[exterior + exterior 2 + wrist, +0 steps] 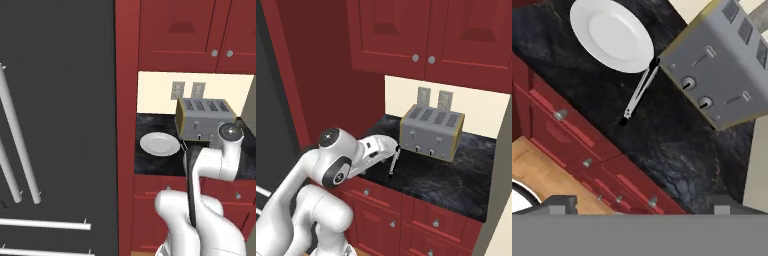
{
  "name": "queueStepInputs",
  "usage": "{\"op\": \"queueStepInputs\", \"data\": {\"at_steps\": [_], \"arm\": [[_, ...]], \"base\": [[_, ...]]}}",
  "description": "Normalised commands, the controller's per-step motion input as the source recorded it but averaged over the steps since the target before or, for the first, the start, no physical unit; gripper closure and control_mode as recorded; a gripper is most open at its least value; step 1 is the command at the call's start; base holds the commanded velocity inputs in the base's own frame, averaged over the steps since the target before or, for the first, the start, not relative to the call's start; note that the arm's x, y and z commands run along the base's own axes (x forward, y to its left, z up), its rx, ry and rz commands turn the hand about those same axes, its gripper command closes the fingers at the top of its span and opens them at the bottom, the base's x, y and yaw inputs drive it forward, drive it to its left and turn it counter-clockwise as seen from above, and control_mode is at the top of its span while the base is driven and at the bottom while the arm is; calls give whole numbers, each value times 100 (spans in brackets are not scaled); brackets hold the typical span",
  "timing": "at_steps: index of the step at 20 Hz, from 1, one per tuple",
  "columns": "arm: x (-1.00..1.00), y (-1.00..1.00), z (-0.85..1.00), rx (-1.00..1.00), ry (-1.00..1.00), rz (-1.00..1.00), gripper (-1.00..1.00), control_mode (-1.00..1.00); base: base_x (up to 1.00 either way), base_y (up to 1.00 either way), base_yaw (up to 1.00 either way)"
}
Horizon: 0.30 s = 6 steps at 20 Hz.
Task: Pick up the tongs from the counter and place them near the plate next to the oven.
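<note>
Silver-grey tongs (640,91) flat on black bench (677,150), one dark tip touching white plate (610,34) rim, lying between plate and steel toaster (722,65). End effector (637,207) wide open, empty, well above bench edge. Red cabinets (421,30) overhead.

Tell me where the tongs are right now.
In the hand view the tongs lie flat on the black counter, between the white plate and the toaster, one end at the plate's rim.
</note>
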Motion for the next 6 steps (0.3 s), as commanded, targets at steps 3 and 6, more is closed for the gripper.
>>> {"op": "queueStepInputs", "data": {"at_steps": [3,6], "arm": [[-100,30,0,-25,0,16,-100,-100],[-100,39,0,-14,-11,17,-100,-100]], "base": [[0,0,0],[0,0,0]]}}
